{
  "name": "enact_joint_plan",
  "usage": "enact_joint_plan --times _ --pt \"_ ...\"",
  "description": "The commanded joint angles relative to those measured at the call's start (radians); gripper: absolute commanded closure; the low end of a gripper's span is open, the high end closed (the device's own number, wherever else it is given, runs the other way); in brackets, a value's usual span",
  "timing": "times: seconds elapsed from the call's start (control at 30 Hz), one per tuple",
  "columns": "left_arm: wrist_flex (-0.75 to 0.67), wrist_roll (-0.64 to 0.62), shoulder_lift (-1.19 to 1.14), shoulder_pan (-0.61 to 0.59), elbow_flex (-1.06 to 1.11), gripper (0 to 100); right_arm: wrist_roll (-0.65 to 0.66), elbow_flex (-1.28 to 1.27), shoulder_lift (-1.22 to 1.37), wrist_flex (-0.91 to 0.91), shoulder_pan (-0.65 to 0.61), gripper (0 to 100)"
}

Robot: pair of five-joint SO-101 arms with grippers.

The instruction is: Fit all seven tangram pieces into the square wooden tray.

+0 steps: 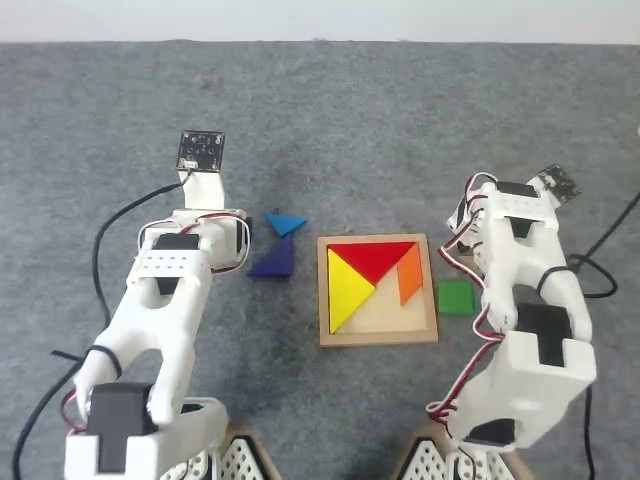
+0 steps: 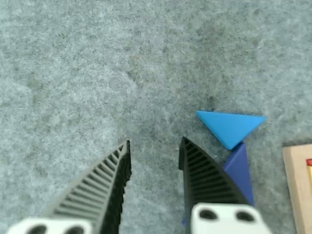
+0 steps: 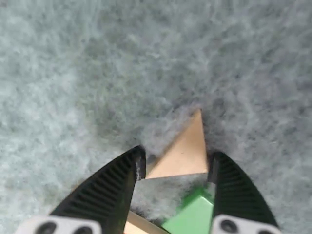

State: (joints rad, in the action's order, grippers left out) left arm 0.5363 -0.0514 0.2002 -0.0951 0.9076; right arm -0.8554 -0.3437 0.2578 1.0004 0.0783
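Tangram pieces: three already fill part of the tray (image 1: 378, 336). The tan triangle (image 3: 185, 151) lies just right of it, beside the green square (image 1: 456, 297). My right jaws stand open astride the triangle and my left jaws are open and empty. I'd centre first, then close on its straight edges.

The left arm (image 1: 160, 305) and right arm (image 1: 530, 290) are built from white shells and black servos (image 1: 545, 332), with red and black cables (image 1: 97, 255) looped alongside; black ridged fingers (image 2: 107, 190) are fitted.
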Motion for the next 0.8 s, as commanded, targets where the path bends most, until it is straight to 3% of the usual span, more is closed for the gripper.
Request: enact_joint_plan --times 0.0,0.1,0.33,0.57,0.67,0.77 --pt "-0.023 0.012 0.044 0.006 -0.012 84 0.058 0.032 0.008 -0.001 0.027 92.1" --pt "-0.023 0.012 0.044 0.006 -0.012 84 0.163 0.032 0.008 -0.002 0.03 98.0" --pt "-0.025 0.012 0.044 0.006 -0.012 84 0.242 0.034 -0.013 0.005 0.051 99.0" --pt "-0.025 0.012 0.044 0.006 -0.012 84 0.328 0.034 -0.24 0.099 0.042 99.0" --pt "-0.025 0.012 0.044 0.006 -0.012 84 0.423 0.032 -0.352 0.104 0.028 99.0" --pt "-0.025 0.012 0.044 0.006 -0.012 84 0.611 0.028 -0.437 0.131 -0.027 98.7"
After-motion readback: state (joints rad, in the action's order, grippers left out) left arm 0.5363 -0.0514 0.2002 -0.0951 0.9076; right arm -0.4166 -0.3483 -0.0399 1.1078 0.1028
